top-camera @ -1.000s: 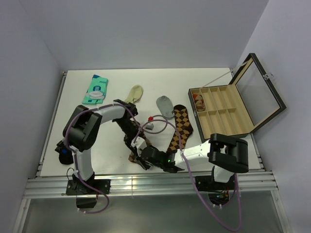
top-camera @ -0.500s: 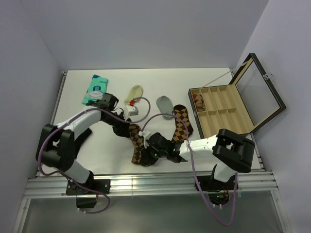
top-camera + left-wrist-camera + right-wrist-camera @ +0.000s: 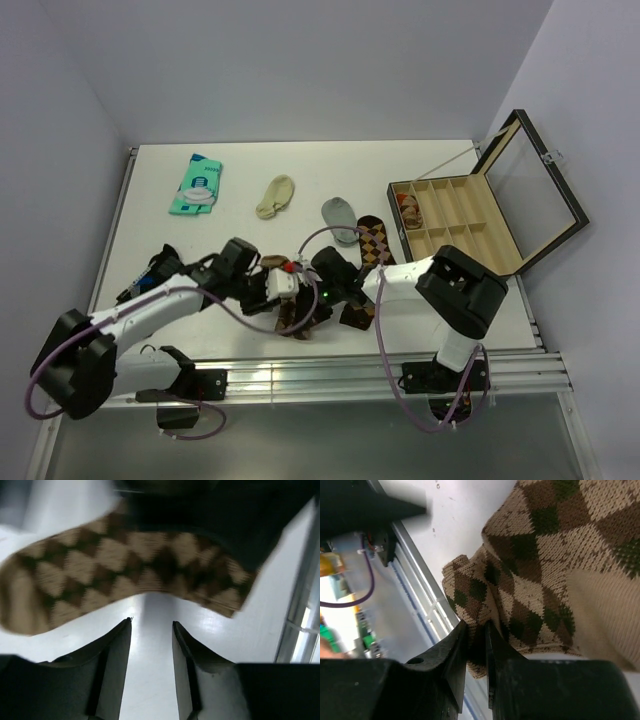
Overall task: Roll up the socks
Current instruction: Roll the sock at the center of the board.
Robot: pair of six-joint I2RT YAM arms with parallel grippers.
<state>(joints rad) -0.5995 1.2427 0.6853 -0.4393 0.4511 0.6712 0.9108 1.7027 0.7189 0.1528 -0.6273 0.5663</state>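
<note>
The socks are long and brown with tan argyle diamonds. One [image 3: 376, 247] lies stretched toward the box, and a bunched part [image 3: 298, 322] sits near the table's front edge. My right gripper [image 3: 476, 630] is shut on a folded edge of the sock [image 3: 545, 570]; from above the right gripper [image 3: 322, 292] is over the bunched part. My left gripper [image 3: 151, 622] is open over bare table with nothing between its fingers. The sock [image 3: 125, 572] lies just beyond its tips. From above the left gripper [image 3: 287, 297] is close beside the right one.
An open wooden box [image 3: 470, 225] with compartments stands at the right. A grey ankle sock [image 3: 340, 215], a cream ankle sock [image 3: 275, 195] and a teal packet [image 3: 197, 185] lie farther back. The metal front rail [image 3: 300, 375] runs just below the bunched sock.
My left arm has swung round and stretched low across the table toward the bunched sock, and its jaws have widened. The right gripper has stayed about where it was with the sock in it.
</note>
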